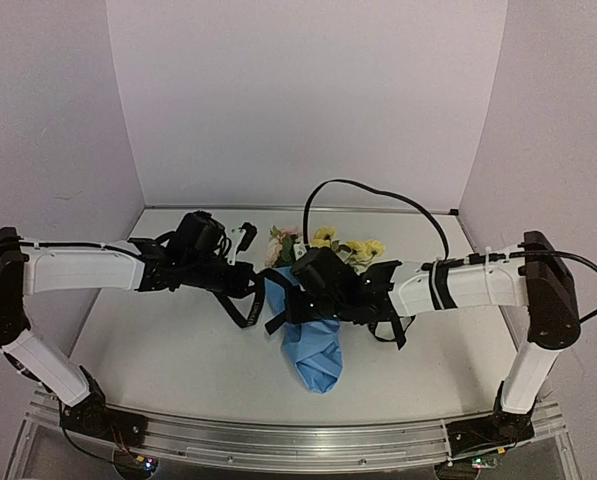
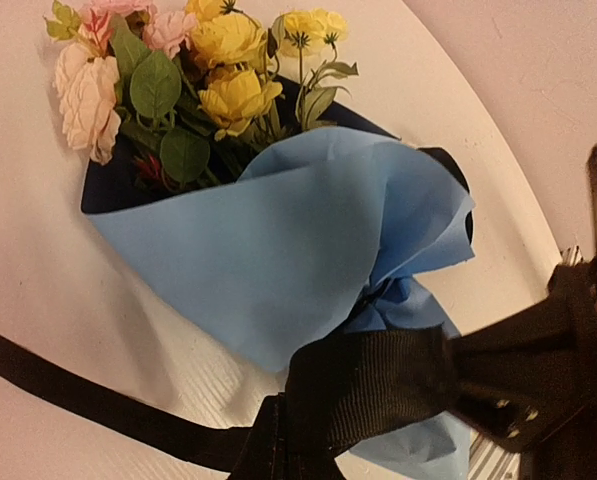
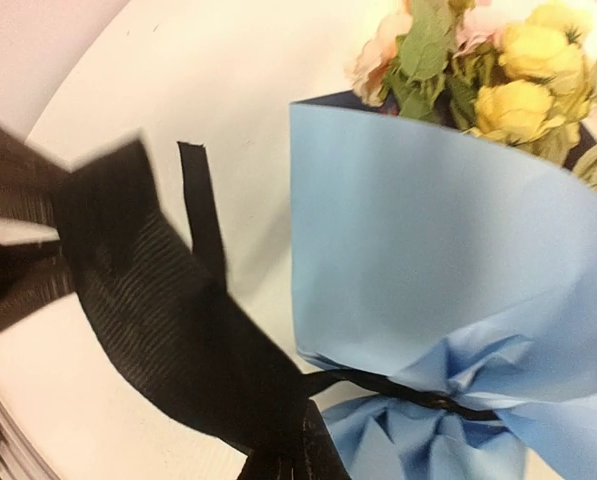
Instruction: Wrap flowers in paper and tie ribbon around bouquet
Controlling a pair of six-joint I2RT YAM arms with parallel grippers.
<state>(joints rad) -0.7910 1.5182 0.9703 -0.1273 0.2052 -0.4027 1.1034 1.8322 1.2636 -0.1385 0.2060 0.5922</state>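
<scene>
The bouquet lies in the middle of the table, its yellow and pink flowers (image 1: 328,243) pointing to the back wall. Light blue paper (image 1: 316,355) forms a cone around the stems, with the navy face showing at the mouth (image 2: 118,190). The black ribbon (image 3: 428,398) circles the pinched neck of the cone. My left gripper (image 2: 278,455) is shut on a wide stretch of ribbon (image 2: 378,385) just left of the neck. My right gripper (image 3: 293,465) is shut on the ribbon (image 3: 168,310) close to the neck. A loose ribbon end (image 3: 200,205) lies on the table.
The white table (image 1: 158,340) is closed in by pale walls at the back and sides. A metal rail (image 1: 278,440) runs along the near edge. A black cable (image 1: 378,195) arcs above the right arm. More ribbon trails on the table (image 2: 68,390).
</scene>
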